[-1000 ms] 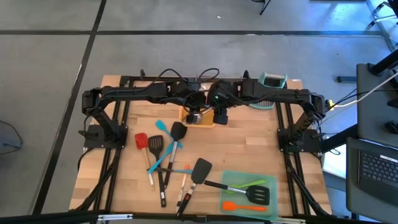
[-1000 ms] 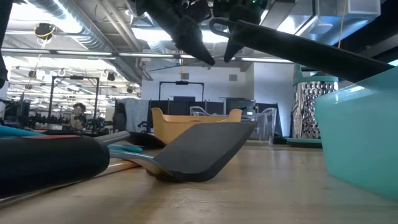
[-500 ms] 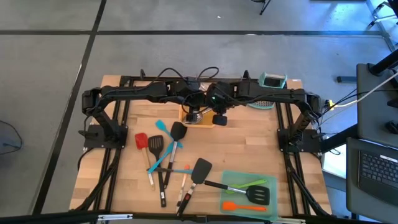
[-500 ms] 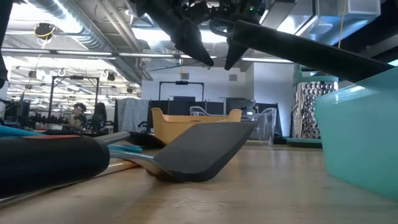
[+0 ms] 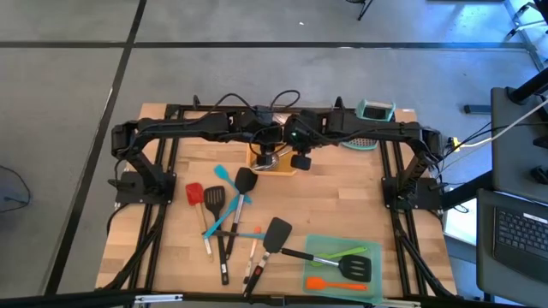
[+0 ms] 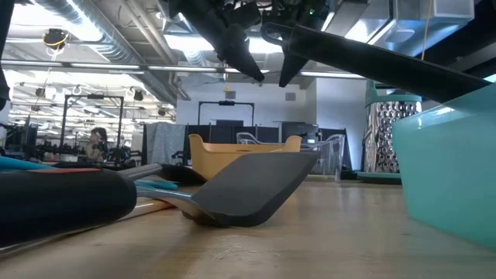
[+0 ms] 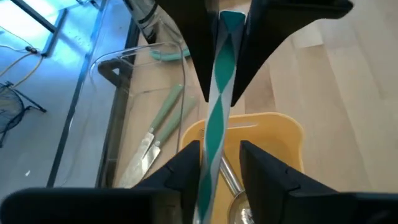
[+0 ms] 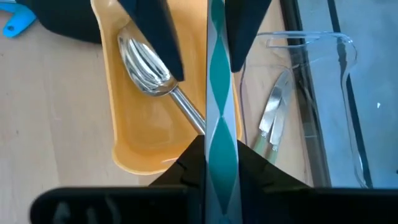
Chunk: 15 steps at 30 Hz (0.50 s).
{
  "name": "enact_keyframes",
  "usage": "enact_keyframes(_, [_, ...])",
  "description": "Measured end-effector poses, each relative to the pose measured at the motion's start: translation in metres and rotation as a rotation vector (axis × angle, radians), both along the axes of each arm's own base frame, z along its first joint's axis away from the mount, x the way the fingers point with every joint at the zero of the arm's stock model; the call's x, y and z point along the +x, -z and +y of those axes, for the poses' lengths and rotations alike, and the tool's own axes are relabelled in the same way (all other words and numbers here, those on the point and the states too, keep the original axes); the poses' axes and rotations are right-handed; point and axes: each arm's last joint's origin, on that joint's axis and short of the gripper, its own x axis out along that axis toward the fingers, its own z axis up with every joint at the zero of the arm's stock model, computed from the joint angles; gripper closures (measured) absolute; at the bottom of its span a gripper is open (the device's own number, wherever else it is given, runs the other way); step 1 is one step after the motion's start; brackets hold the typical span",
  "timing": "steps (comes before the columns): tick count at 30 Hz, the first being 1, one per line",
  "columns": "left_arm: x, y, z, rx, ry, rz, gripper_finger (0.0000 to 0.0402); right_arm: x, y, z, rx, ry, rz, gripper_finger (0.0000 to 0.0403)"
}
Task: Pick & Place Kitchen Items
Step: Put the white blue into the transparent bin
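Kitchen utensils lie scattered on the wooden counter [image 5: 342, 205], among them a black spatula [image 5: 272, 236] near a teal tray [image 5: 370, 247] holding a green tool [image 5: 344, 254] and an orange one [image 5: 325, 281]. Above an orange tray [image 8: 134, 146] containing a steel scoop [image 8: 149, 68], the left gripper [image 7: 219, 163] and right gripper [image 8: 214, 163] meet, only the right one's fingers pinching one teal-and-white twisted utensil [image 7: 219, 93]. Beside it, knives [image 8: 273, 118] rest in a clear tray [image 8: 336, 93].
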Motion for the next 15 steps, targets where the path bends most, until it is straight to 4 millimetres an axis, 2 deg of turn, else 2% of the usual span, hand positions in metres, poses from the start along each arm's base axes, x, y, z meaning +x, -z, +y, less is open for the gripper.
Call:
enact_keyframes(6, [-0.006, -0.009, -0.001, 0.006, -0.004, -0.024, 0.0266, -0.003, 0.0, -0.008, -0.016, 0.064, 0.005, 0.0361])
enact_keyframes(10, [-0.008, -0.014, -0.004, -0.003, 0.016, -0.042, 0.026, -0.006, 0.0, -0.02, -0.07, 0.145, 0.013, 0.0361])
enact_keyframes(15, [-0.014, -0.021, -0.001, 0.021, -0.015, -0.059, 0.0259, -0.015, 0.001, -0.043, -0.043, 0.252, 0.015, 0.0361])
